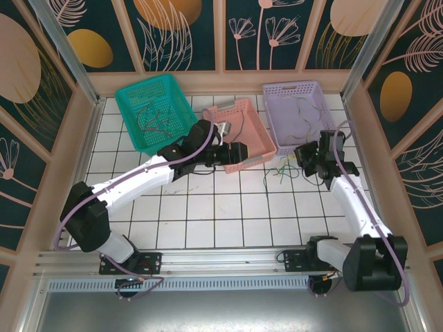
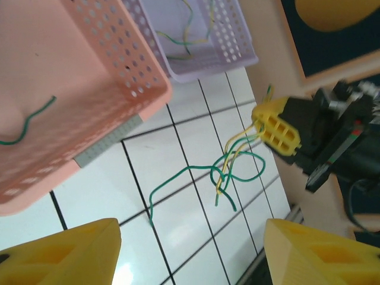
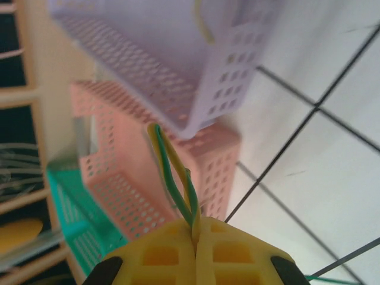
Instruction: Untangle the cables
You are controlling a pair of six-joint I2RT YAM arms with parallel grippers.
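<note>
Cables in green and yellow lay as a loose bunch on the white tiled table, just in front of the pink basket and the lilac basket, with one end lifted up to the right gripper. The largest risk concerned the baskets. Both stood near the bunch, so a wide pull by the right arm could probably drag a loop against a perforated wall and push a basket, or disturb the loose wires lying inside the lilac one. The left gripper hovered beside the pink basket with its jaws apart and nothing between them. If it came down beside the bunch and not on it, the whole knot would likely travel with the right arm instead of opening. The right gripper was closed tightly on a green wire and a yellow wire together, pinched near a bend. Because it held two colours at once, lifting could tighten the crossing, and such thin wire could also slip out of the smooth yellow fingers.
</note>
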